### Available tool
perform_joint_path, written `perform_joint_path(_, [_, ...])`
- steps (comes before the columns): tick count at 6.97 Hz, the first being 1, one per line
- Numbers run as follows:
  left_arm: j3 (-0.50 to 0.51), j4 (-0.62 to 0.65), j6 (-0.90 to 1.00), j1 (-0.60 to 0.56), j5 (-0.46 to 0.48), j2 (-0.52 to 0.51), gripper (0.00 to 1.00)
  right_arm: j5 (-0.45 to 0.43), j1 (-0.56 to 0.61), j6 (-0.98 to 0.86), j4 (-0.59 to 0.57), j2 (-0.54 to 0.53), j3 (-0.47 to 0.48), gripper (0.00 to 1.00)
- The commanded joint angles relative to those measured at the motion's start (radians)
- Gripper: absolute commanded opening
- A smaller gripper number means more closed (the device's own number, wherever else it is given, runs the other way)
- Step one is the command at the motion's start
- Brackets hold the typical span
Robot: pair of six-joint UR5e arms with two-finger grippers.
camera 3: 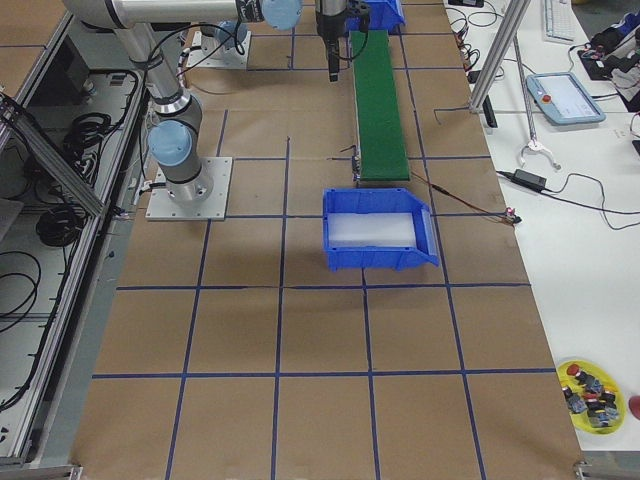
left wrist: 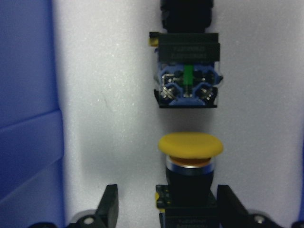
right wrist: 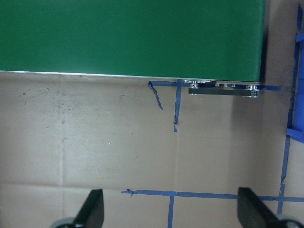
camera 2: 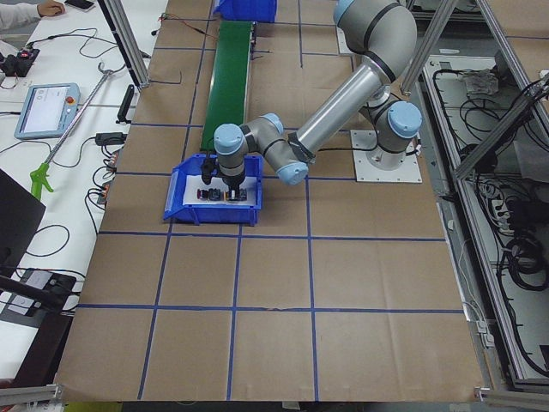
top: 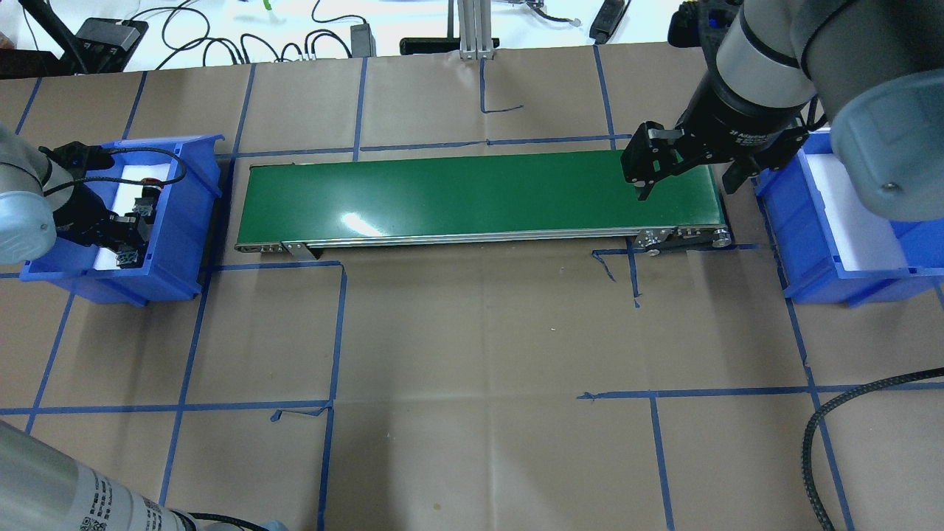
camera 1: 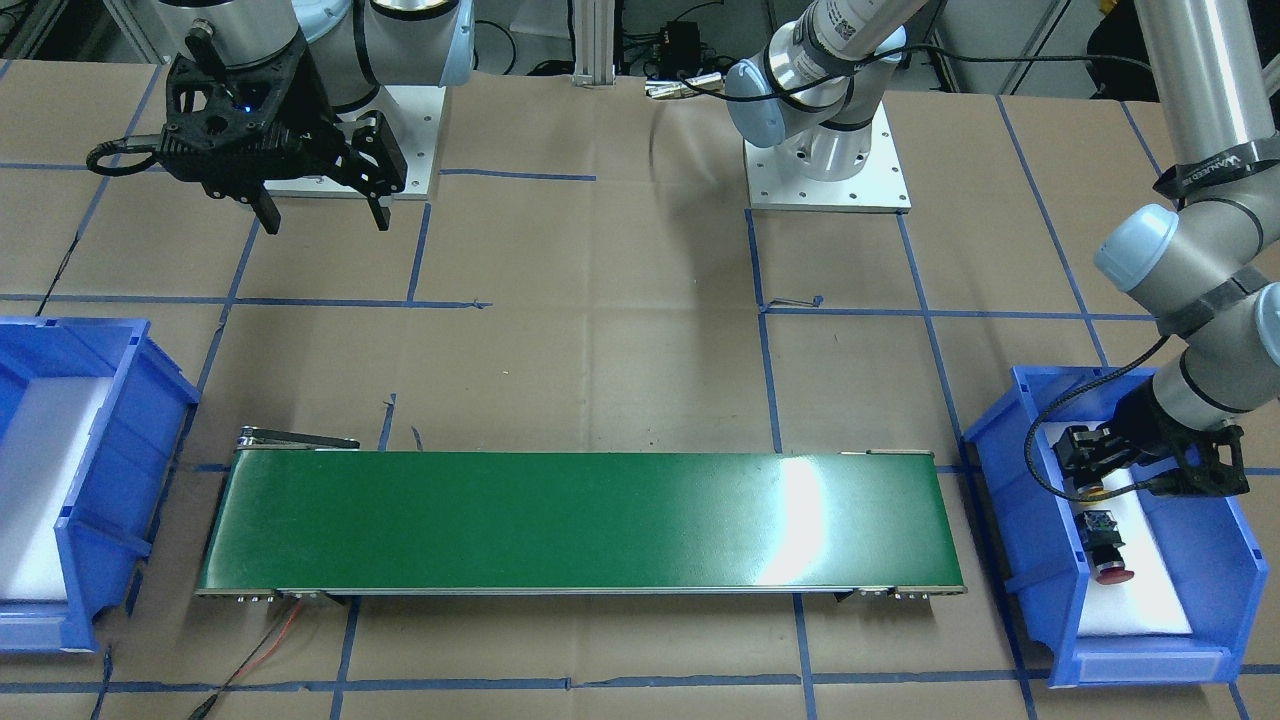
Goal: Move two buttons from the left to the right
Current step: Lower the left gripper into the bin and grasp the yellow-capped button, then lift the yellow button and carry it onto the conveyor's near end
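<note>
**While the Left Gripper Straddles the Yellow Button, the Right Gripper Hangs Clear**

Where the left wrist view looks straight down, the left gripper (left wrist: 168, 204) sits at the bottom edge of the frame with its jaws apart. One finger stands on each side of the black collar of the yellow button (left wrist: 190, 145). The finger (left wrist: 110, 202) at lower left is separated from the collar by a visible gap. The finger at lower right is just beside the collar. The gripper is not clamped on the button.

The yellow button lies on its side on the white liner (left wrist: 109, 95), cap pointing toward the top of the frame. The red button (camera 1: 1104, 545) lies in line with it and apart from it. In the wrist view its contact block occupies the upper centre and its cap is out of frame. In the front-facing view its red cap points toward the bottom edge.

Both buttons are inside the left bin (camera 1: 1010, 520), at the lower right of the front-facing view.

The right gripper (camera 1: 322, 212) hangs at the upper left of the front-facing view, above the table (camera 1: 600, 350). Its jaws are spread wide with nothing between them.

The conveyor belt (camera 1: 580, 520) runs across the lower centre of that view, between the left bin and the right bin (camera 1: 110, 420) at the left edge.
</note>
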Motion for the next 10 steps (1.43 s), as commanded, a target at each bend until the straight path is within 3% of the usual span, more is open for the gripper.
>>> perform_joint_path(1, [0.060,-0.022,-0.002,-0.001,-0.031,0.023,0.02,0.000,0.000,0.000,0.000,0.000,0.000,1.00])
perform_joint_path(4, [0.229,-0.323,0.008,-0.001,-0.028,0.105,0.02,0.000,0.000,0.000,0.000,0.000,0.000,1.00])
perform_joint_path(6, [0.329,-0.456,0.008,-0.005,-0.028,0.109,0.02,0.000,0.000,0.000,0.000,0.000,0.000,1.00])
perform_joint_path(8, [0.354,-0.482,-0.014,-0.098,-0.024,0.101,0.02,0.000,0.000,0.000,0.000,-0.002,0.000,1.00])
perform_joint_path(10, [0.357,-0.478,-0.164,-0.242,0.004,0.107,0.02,0.000,0.000,-0.002,0.000,-0.002,0.000,1.00])
